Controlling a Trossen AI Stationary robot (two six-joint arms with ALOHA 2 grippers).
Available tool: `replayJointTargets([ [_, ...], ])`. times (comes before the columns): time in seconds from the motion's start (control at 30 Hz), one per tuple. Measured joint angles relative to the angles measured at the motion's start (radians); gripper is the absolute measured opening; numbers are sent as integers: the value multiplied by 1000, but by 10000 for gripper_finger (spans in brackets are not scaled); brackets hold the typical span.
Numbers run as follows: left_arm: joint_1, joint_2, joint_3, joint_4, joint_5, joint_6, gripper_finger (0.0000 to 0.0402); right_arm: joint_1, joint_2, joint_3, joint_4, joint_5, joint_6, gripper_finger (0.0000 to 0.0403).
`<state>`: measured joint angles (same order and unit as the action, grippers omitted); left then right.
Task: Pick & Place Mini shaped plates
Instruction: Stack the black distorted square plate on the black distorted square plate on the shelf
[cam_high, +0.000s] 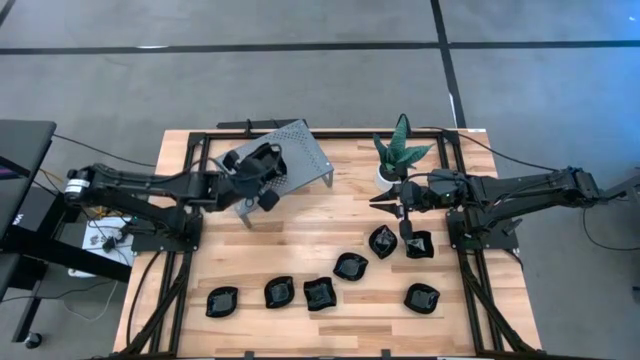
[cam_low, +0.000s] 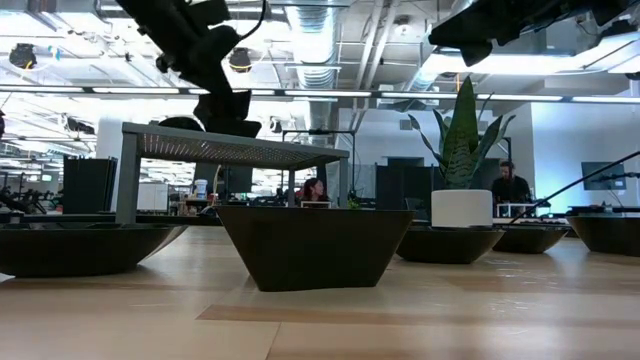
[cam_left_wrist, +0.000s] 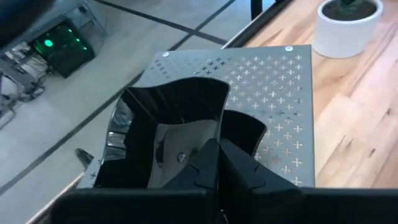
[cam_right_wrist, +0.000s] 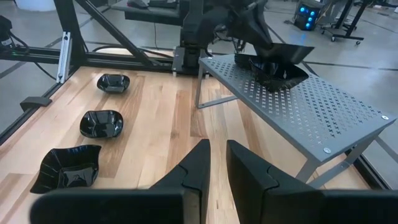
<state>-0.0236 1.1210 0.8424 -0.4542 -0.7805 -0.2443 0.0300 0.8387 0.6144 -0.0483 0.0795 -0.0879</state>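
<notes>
We see glossy black mini shaped plates (cam_high: 319, 293) on a pale, grained wood table (cam_high: 330, 215). The stand (cam_high: 305, 152) is grey metal pierced with rows of small cross-shaped holes. The plant (cam_high: 401, 148) is dark green in a white pot (cam_low: 461, 208). Both arms are black.

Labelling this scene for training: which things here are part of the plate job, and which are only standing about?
Part of the job:
- black mini plates on the table
- plate gripped by the left hand over the stand
- grey perforated stand

Just there:
- potted plant
- right hand, empty, beside the plant
</notes>
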Motion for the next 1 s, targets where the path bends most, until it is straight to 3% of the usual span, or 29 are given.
replayJointTargets([
  [0.27, -10, 0, -4, 121, 20, 48, 7, 0, 0, 0, 0, 0, 0, 48],
  [0.37, -8, 0, -8, 123, 70, 49, 11, 0, 0, 0, 0, 0, 0, 48],
  [0.63, 5, 0, -92, 119, 68, 49, 8, 0, 0, 0, -3, 0, 0, 48],
  [0.83, 7, 0, -98, 153, 21, 57, 38, 0, 0, 0, -3, 0, 0, 48],
  [1.0, -9, 0, -98, 274, 56, 63, 71, 0, 0, 0, -3, 0, 0, 48],
])
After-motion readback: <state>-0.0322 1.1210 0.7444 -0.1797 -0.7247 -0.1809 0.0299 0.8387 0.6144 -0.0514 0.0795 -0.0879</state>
